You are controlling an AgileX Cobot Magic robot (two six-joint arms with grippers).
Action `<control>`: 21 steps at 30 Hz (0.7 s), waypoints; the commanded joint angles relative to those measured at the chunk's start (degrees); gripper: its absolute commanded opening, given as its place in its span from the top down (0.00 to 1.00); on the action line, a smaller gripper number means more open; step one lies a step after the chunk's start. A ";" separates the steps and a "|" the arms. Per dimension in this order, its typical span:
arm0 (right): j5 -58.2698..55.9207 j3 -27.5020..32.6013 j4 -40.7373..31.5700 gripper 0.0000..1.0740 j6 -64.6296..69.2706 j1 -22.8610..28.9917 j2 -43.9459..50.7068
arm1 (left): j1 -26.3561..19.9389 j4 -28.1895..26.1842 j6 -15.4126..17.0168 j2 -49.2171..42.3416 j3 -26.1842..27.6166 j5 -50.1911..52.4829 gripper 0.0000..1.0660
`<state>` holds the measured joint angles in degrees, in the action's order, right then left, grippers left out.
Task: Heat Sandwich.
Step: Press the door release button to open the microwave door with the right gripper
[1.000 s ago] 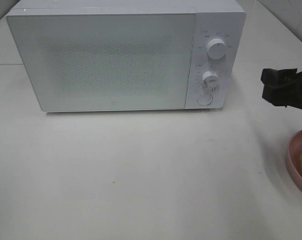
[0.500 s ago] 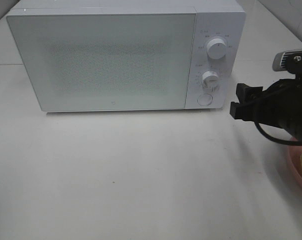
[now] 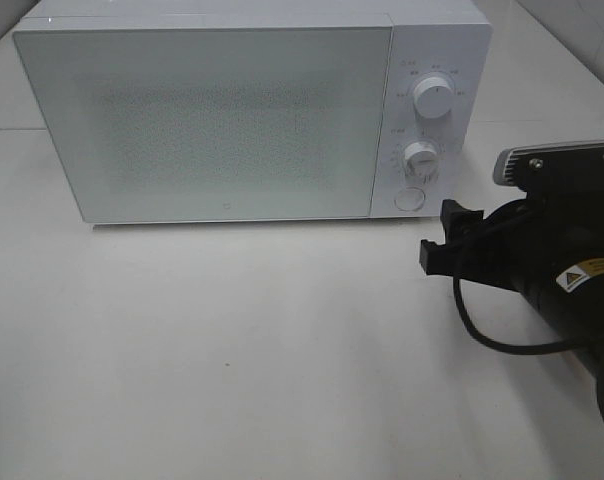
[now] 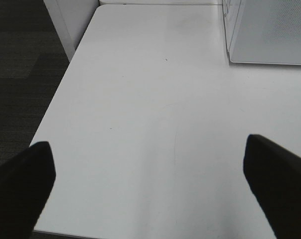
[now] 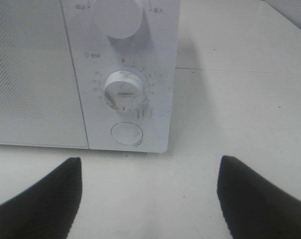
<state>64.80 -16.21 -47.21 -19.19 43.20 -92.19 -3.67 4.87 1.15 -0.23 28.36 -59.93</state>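
On the white table [image 3: 232, 350] stands the closed microwave [image 3: 212, 120], the right gripper [image 3: 438, 238] hovering near its round button [image 5: 126, 133] with jaws spread and empty, the left gripper [image 4: 148, 149] likewise agape over the table, and the sandwich hidden, its place untellable.

The right hand [image 5: 149, 164] hangs close in front of the white microwave [image 5: 41, 74], its two dark fingers [image 5: 46, 199] spread wide above the white counter [image 5: 230, 109], facing the control panel's upper knob [image 5: 118, 17], lower knob [image 5: 123, 89] and round button [image 5: 126, 133] beneath them.
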 commanded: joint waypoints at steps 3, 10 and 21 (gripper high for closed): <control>1.26 0.00 -0.63 0.33 -0.97 1.83 -0.69 | -0.23 0.11 -0.06 -1.66 -0.17 0.63 0.08; 1.15 0.00 -1.32 0.33 0.29 1.83 -0.69 | -0.23 0.11 -0.06 -1.66 -0.17 0.63 0.08; 1.09 0.00 -1.32 0.33 24.98 1.83 -0.69 | -0.23 0.11 -0.06 -1.66 -0.17 0.63 0.08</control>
<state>65.26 -16.21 -48.64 0.00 44.69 -92.88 -3.67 4.87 1.15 -0.23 28.36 -59.93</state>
